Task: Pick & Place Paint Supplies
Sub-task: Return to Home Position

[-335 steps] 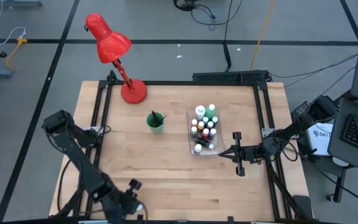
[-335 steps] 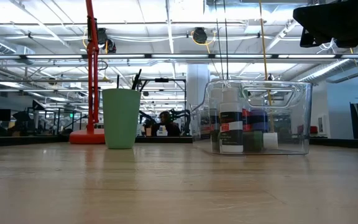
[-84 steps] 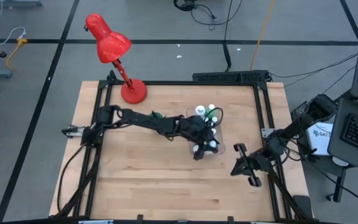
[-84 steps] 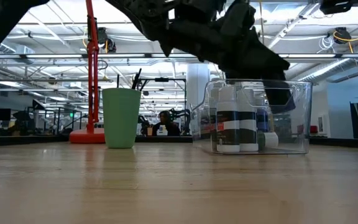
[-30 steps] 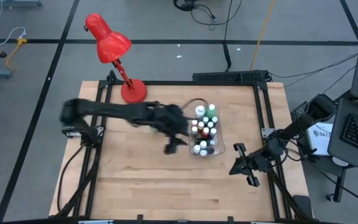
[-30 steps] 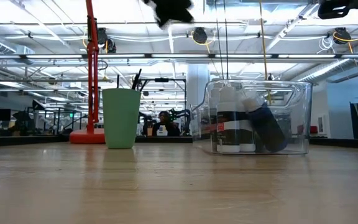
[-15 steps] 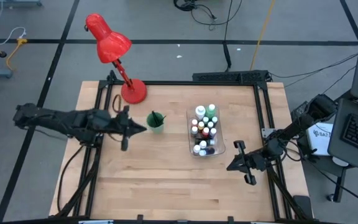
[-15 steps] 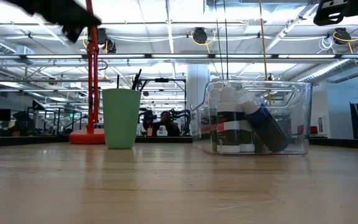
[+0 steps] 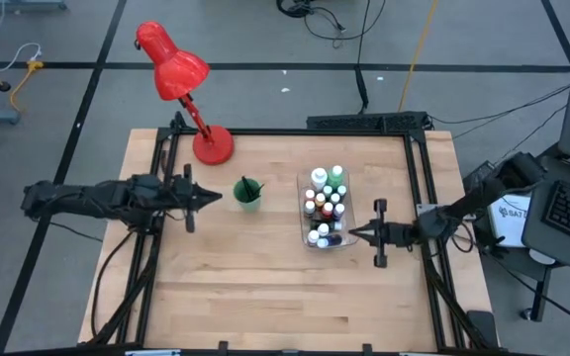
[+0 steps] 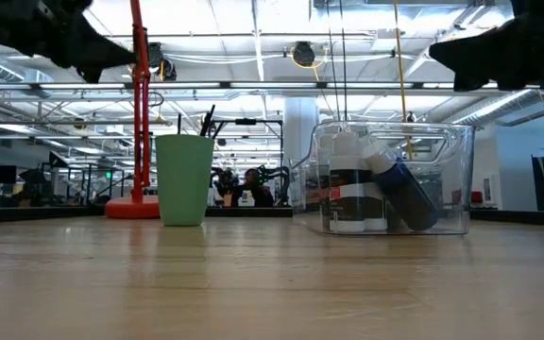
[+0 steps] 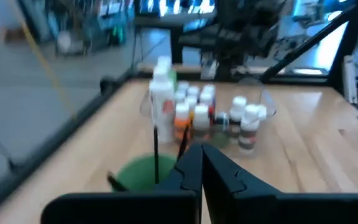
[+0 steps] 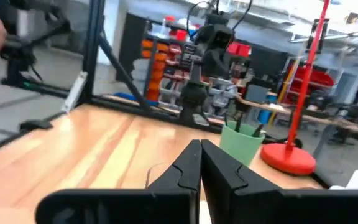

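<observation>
Now the transparent bin (image 9: pixel 301 213) of bottles (image 9: pixel 325 203) lies just beside the right hand (image 9: pixel 356 233) (clenched, empty); the left hand (image 9: pixel 211 197), likewise clenched, hovers just short of the green cup (image 9: pixel 247 195).

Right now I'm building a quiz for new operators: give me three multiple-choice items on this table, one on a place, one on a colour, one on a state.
1. The green cup stands:
A. on the table, between the left gripper and the clear bin
B. inside the bin
C. on the floor
2. The desk lamp is:
A. blue
B. yellow
C. red
3. The dark blue bottle in the bin is:
A. upright
B. tilted
C. upside down

Answers:
1 A, as the high view places it there.
2 C, since its shade and base are red.
3 B, as the low view shows it leaning, cap uppermost.
</observation>
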Robot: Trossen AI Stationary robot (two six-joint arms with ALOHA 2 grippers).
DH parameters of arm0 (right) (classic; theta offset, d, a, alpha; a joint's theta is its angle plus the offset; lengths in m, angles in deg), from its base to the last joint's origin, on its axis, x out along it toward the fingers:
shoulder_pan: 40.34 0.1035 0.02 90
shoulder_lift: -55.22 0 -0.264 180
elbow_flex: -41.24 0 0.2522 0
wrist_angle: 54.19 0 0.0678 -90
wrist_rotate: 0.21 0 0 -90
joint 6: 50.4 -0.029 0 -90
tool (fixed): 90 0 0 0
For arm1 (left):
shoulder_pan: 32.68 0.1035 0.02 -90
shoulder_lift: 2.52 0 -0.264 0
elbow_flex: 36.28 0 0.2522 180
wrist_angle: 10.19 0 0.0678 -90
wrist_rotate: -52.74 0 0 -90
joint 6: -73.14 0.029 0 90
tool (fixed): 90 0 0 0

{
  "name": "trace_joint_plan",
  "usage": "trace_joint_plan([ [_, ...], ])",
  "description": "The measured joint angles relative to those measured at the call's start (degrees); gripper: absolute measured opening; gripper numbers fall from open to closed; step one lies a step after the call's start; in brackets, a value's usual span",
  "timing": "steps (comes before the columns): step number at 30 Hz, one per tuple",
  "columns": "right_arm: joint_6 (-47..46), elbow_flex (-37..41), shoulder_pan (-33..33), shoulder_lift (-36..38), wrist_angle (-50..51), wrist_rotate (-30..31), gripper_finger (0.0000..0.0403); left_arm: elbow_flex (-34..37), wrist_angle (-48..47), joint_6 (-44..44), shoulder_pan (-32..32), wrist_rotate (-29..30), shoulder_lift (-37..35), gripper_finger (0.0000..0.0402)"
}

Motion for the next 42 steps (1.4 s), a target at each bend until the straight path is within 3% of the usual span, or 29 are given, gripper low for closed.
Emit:
trace_joint_plan([
  [5, -2.5, 3.5, -4.3, 10.9, 4.9, -3.2, 0.0004, -0.2, 0.4, 8.1, 0.4, -2.4, -5.1, 0.0002],
  [11, -4.3, 3.2, -4.7, 24.1, 22.3, -4.8, 0.0004, 1.3, 3.5, 9.7, 0.4, -2.2, -8.9, 0.0002],
  [14, -6.5, 3.2, -5.5, 28.9, 26.3, -4.9, 0.0004, 3.8, 6.3, 10.4, 0.4, -1.5, -9.5, 0.0003],
  [17, -8.6, 3.2, -7.9, 33.0, 31.6, -10.6, 0.0001, 6.4, 8.9, 10.6, 0.4, -0.8, -10.2, 0.0001],
  [22, -13.6, 3.3, -13.9, 36.1, 37.9, -12.6, 0.0001, 12.1, 14.1, 12.0, 0.4, -3.4, -10.1, 0.0001],
  [26, -14.7, 3.3, -18.4, 36.5, 38.1, -18.5, 0.0001, 14.9, 15.5, 12.8, 0.4, -3.7, -10.1, 0.0001],
  [29, -13.8, 3.5, -20.8, 36.5, 38.0, -17.9, 0.0001, 16.6, 16.0, 14.3, 0.4, -4.5, -10.1, 0.0002],
  [36, -12.9, 4.7, -22.2, 39.4, 36.5, -18.0, 0.0, 18.7, 14.8, 15.1, 0.4, -5.7, -10.1, 0.0001],
  [42, -12.1, 4.7, -22.2, 46.5, 39.9, -18.3, 0.0, 18.7, 12.1, 17.9, 1.1, -8.8, -10.1, 0.0001],
])
